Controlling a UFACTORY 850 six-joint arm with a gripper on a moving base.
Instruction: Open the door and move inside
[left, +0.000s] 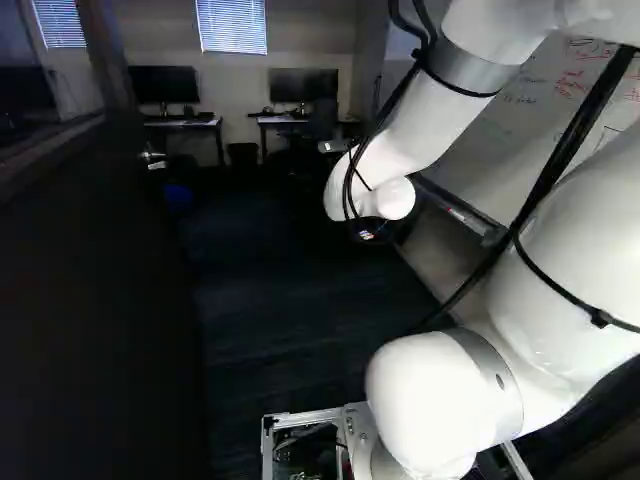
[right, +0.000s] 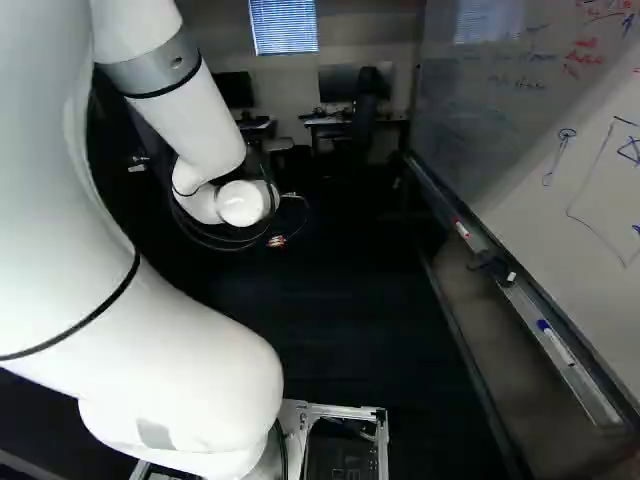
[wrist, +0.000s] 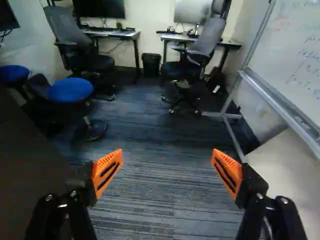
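The dark door (left: 95, 300) fills the left side of the left base view and stands swung open, its handle (left: 152, 160) near its far edge. Part of my gripper (left: 372, 234) shows beyond the arm's white wrist, to the right of the door. In the wrist view my gripper (wrist: 167, 172) is open, its orange pads wide apart with only carpet seen between them. A dark panel (wrist: 25, 165), apparently the door, lies beside the finger on the blue stools' side, with no visible contact.
Ahead, beyond the carpet (wrist: 155, 175), are blue stools (wrist: 71, 90), office chairs (wrist: 200, 47), a bin (wrist: 151, 64) and desks with monitors (wrist: 99, 9). A whiteboard (right: 560, 150) with a marker tray (right: 560, 350) runs along the side opposite the door; its metal frame (wrist: 275, 100) reaches near the gripper's side.
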